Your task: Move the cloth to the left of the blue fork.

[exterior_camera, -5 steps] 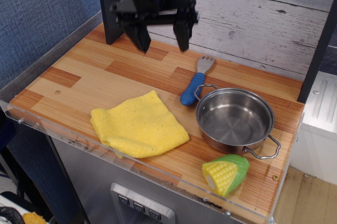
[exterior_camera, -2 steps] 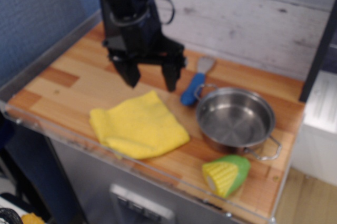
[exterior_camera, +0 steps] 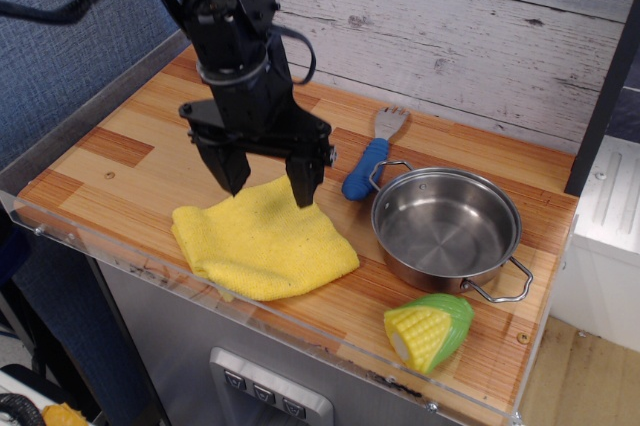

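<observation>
Whitewashed plank wall [exterior_camera: 470, 36] behind a wooden counter [exterior_camera: 150, 146], blue textured wall [exterior_camera: 70, 56] at left.

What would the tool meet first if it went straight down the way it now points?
Most likely the cloth: the open tool points down over its far edge, fingers apart. Depth is hard to judge from one view.

no readable text, labels, brands or numbers on anything here

This looks like a mock kitchen set up for robot trials. A wood-plank counter [exterior_camera: 150, 136] with a clear plastic edge carries a small steel pot [exterior_camera: 446, 228] and a plastic yellow-and-green toy corn [exterior_camera: 428, 332], backed by a whitewashed plank wall [exterior_camera: 480, 26] and blue textured panel [exterior_camera: 70, 56].
</observation>
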Controlling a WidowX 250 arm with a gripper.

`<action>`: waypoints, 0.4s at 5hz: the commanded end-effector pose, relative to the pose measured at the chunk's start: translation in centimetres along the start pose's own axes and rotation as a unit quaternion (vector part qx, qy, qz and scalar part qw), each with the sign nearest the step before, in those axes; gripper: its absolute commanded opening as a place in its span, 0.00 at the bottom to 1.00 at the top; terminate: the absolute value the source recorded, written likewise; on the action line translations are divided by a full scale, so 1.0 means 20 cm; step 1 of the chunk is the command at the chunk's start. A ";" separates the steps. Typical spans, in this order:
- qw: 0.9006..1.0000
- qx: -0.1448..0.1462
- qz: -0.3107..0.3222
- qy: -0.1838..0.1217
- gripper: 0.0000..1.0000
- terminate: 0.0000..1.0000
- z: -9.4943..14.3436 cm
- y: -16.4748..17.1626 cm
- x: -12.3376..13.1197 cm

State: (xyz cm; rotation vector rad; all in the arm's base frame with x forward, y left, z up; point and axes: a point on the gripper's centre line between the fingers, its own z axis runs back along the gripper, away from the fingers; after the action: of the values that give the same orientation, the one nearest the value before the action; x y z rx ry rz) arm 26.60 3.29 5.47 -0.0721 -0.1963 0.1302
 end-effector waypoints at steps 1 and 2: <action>0.999 0.004 -0.044 0.027 1.00 0.00 -0.10 -0.02 0.00; 0.998 0.015 -0.053 0.044 1.00 0.00 -0.15 -0.01 0.00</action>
State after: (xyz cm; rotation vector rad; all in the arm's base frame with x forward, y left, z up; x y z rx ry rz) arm 26.54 2.73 1.39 -0.0424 -0.0680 0.0368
